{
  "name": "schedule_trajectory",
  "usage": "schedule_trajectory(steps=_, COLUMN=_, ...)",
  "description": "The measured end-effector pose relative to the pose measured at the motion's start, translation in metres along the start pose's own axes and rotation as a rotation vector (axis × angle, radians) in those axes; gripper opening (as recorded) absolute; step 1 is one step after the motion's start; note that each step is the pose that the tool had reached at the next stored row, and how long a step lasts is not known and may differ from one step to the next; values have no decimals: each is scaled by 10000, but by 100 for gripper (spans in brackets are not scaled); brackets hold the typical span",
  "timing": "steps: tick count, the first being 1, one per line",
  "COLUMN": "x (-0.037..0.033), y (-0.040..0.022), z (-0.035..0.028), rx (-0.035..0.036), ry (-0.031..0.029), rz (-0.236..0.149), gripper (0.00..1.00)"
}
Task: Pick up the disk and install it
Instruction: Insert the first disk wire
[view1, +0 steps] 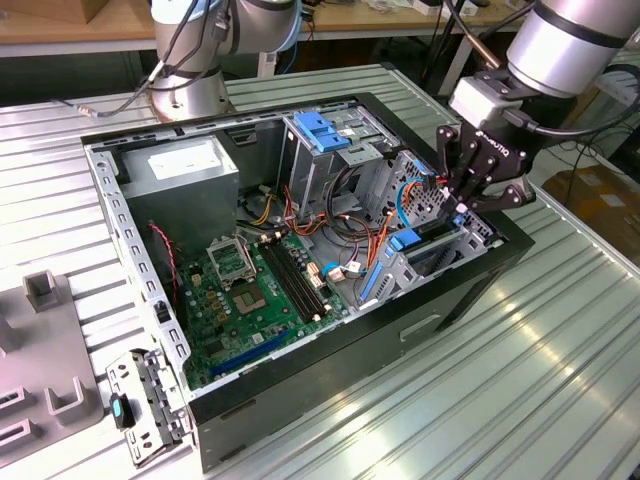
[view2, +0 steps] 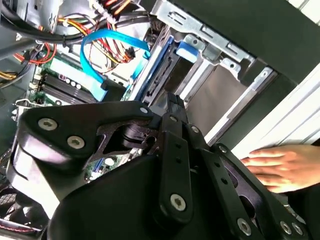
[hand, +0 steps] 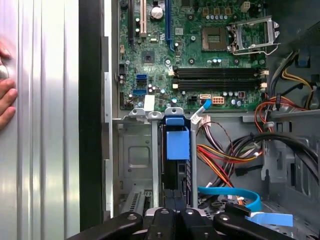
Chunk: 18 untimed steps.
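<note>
The disk (hand: 177, 145) is sitting on edge in the drive cage (hand: 131, 150) while the gripper (hand: 176, 216)'s jaws are shut at its end.

The ribbed metal table (view1: 560, 340) gleamed silver with a smooth sheen, while the computer case (view1: 330, 378) showed matt black outer panels and bare grey sheet metal within. Its green circuit board (view1: 250, 290) looked matt, the blue plastic bracket (view1: 320, 130) smooth and glossy. The gripper (view1: 465, 200) wore matt black links under a polished silver arm (view1: 575, 40).
</note>
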<state>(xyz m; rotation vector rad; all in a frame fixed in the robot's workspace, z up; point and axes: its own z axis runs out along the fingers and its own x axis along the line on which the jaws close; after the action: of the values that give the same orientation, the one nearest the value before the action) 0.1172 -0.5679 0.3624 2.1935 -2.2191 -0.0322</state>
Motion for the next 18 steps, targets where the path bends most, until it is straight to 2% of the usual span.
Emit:
schedule_trajectory(steps=2, x=1, y=-4, z=-1, rx=0, ry=17, rz=-593, gripper=11)
schedule_trajectory(steps=4, x=0, y=-6, z=-21, rx=-3, ry=25, rz=-849, gripper=11)
schedule_trajectory(steps=7, x=-4, y=-5, z=-94, rx=-30, ry=27, rz=-928, gripper=11)
schedule_trajectory(steps=8, x=-11, y=-24, z=-100, rx=-40, ry=28, rz=-986, gripper=11)
schedule_trajectory(steps=9, x=-37, y=-189, z=-104, rx=-41, ry=37, rz=-1225, gripper=11)
schedule_trajectory(steps=10, x=-66, y=-232, z=-115, rx=-60, ry=47, rz=-1479, gripper=11)
schedule_trajectory(steps=11, x=-144, y=-293, z=-196, rx=-176, ry=43, rz=-1668, gripper=19)
schedule_trajectory(steps=12, x=-195, y=-367, z=-198, rx=-180, ry=45, rz=-1729, gripper=25)
schedule_trajectory(steps=13, x=-310, y=-522, z=-203, rx=-182, ry=53, rz=-1935, gripper=33)
schedule_trajectory(steps=15, x=-349, y=-567, z=-204, rx=-182, ry=58, rz=-2043, gripper=33)
schedule_trajectory(steps=18, x=-382, y=-600, z=-203, rx=-182, ry=63, rz=-2189, gripper=33)
